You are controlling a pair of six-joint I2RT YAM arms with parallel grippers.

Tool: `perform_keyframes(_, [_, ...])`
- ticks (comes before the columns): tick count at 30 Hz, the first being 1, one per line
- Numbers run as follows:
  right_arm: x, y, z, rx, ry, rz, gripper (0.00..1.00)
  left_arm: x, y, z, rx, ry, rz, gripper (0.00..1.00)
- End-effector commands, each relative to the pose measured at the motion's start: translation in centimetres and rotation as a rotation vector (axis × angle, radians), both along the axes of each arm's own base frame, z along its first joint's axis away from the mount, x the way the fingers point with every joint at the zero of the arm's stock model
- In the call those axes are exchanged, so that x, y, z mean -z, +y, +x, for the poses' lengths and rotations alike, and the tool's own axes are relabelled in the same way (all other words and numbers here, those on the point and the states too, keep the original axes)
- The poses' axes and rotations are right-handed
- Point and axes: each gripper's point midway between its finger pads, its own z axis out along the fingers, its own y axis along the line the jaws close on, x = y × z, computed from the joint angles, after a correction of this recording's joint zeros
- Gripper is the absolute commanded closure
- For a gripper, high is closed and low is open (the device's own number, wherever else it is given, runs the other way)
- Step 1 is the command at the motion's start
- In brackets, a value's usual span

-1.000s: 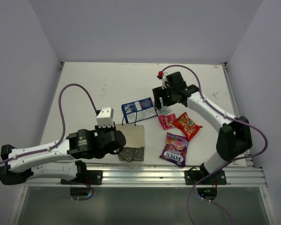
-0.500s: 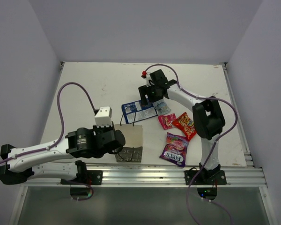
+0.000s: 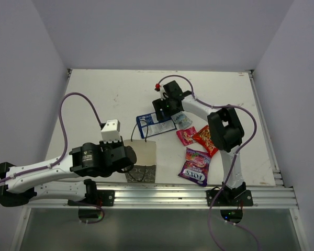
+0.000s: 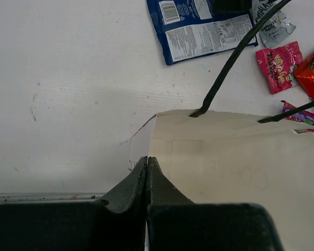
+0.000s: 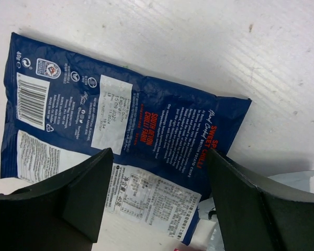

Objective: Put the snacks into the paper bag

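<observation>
Left claw (image 4: 146, 163) pinched shut, left arm (image 3: 42, 170) stretched low, right claw (image 5: 158, 157) spread wide, pointing down

Overhead view from near edge, wrist views close, downward, all sharing blue-and-white packet (image 3: 149, 125)

The paper bag (image 3: 145, 152) lies near the table's (image 3: 104, 99) near edge, with the left gripper (image 3: 132, 156) at its left side. Farther off, the right gripper (image 3: 165, 111) hangs over the blue-and-white packet (image 3: 152, 126) (jaws hard to make out). Right of it lie the silvery packet (image 3: 182, 120), pink packet (image 3: 186, 135), red packet (image 3: 206, 139) and Fox's packet (image 3: 195, 167).
</observation>
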Motion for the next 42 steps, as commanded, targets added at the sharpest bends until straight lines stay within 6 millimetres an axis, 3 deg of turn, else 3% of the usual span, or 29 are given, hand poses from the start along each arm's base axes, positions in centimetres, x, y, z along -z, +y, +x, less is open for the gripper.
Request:
perform_keyframes(1, [-3.1, -0.2, 2.1, 0.001, -0.130, -0.013, 0.24, -1.0, 0.4, 0.4, -0.035, -0.026, -0.033, 1.00])
perform_keyframes(9, [-1.8, -1.3, 2.2, 0.018, -0.131, -0.077, 0.23, -0.8, 0.6, 0.3, -0.032, -0.024, -0.041, 1.00])
perform_keyframes(16, [-3.4, -1.6, 2.9, 0.034, -0.187, -0.079, 0.21, -0.4, 0.7, 0.1, -0.033, -0.016, -0.048, 1.00])
perform_keyframes(25, [0.3, -1.5, 1.3, 0.013, -0.110, -0.124, 0.21, -1.1, 0.9, 0.3, -0.040, -0.031, -0.058, 1.00])
perform_keyframes(30, [1.3, -1.6, 0.9, 0.017, -0.095, -0.159, 0.26, -1.4, 0.9, 0.4, -0.042, -0.037, -0.065, 1.00])
perform_keyframes(31, [1.4, -1.8, 0.8, 0.021, -0.091, -0.167, 0.29, -1.4, 0.9, 0.3, -0.041, -0.036, -0.060, 1.00])
perform_keyframes(33, [1.9, -2.2, 0.8, 0.039, -0.086, -0.189, 0.52, -1.3, 0.8, 0.3, -0.041, -0.034, -0.061, 1.00])
perform_keyframes(34, [2.2, -2.5, 0.6, 0.040, -0.073, -0.204, 0.70, -1.3, 0.8, 0.3, -0.041, -0.034, -0.060, 1.00])
perform_keyframes(37, [3.2, -3.1, 0.1, 0.054, -0.051, -0.232, 0.95, -1.3, 0.8, 0.3, -0.038, -0.034, -0.063, 1.00])
perform_keyframes(38, [3.5, -3.2, 0.0, 0.054, -0.045, -0.238, 1.00, -1.2, 0.8, 0.3, -0.038, -0.034, -0.061, 1.00])
perform_keyframes(42, [3.8, -3.6, -0.5, 0.058, -0.036, -0.254, 1.00, -1.1, 0.9, 0.2, -0.037, -0.031, -0.062, 1.00])
